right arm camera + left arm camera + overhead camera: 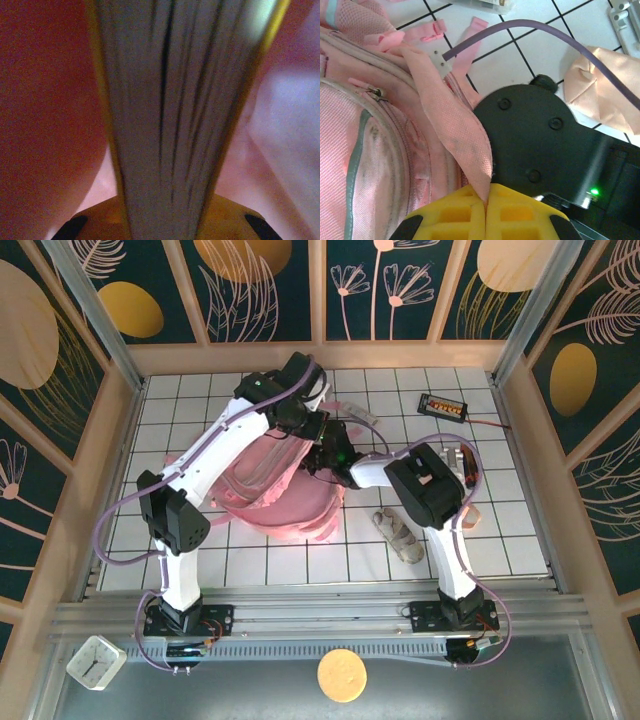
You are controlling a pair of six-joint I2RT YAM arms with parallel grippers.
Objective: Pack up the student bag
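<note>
Clearly, the student bag (270, 490) lies near the middle of the white-tiled desk (300, 565), a little toward nine o'clock, its pink bulk slumped beneath both arms. The left claw (485, 192) is pressed together on a pink woven strap (455, 130) of the bag. The strap runs up from between the yellow fingers (450, 210) toward eleven o'clock. The right claw (165, 220) sits among pink fabric, with a book (170, 100) standing page-edge on between its fingers toward twelve o'clock. It is clamped on the book. From the left wrist, a beige-pink pouch (605, 95) rests on the tiles at two o'clock, apart from the bag.
</note>
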